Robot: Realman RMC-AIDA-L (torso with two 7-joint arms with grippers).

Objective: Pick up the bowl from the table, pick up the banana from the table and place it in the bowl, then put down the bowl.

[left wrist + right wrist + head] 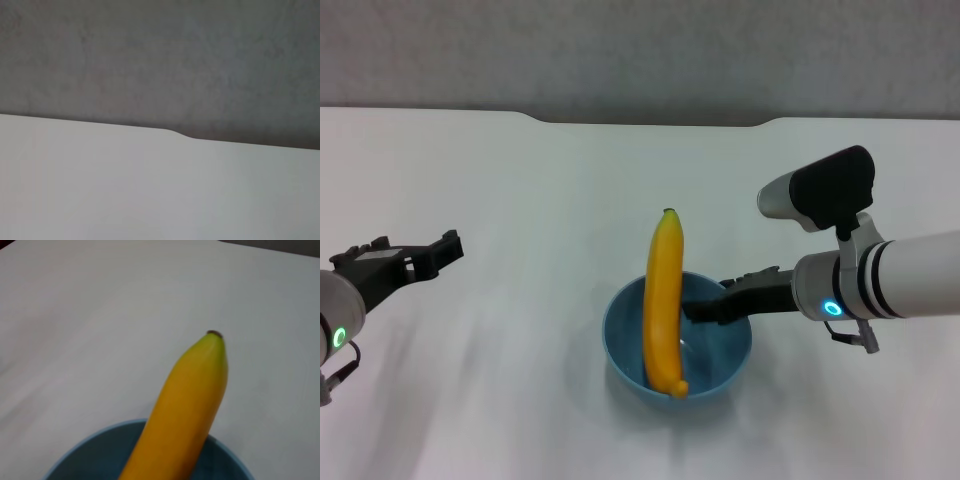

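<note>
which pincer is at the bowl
The right pincer: it reaches the bowl at its rim, beside the banana. The left pincer is off to the side, apart from both.

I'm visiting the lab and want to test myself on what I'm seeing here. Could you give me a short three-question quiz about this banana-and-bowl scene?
1. True or false: the banana lies wholly inside the bowl.
2. Which gripper is at the bowl's rim: A) left gripper, B) right gripper?
3. Fill in: the left gripper hovers over the white ____, away from the bowl.

Key:
1. False; one end rests in the bowl, and the stem end sticks out past the far rim.
2. B; its fingers reach the rim on the robot's right side.
3. table.
</note>
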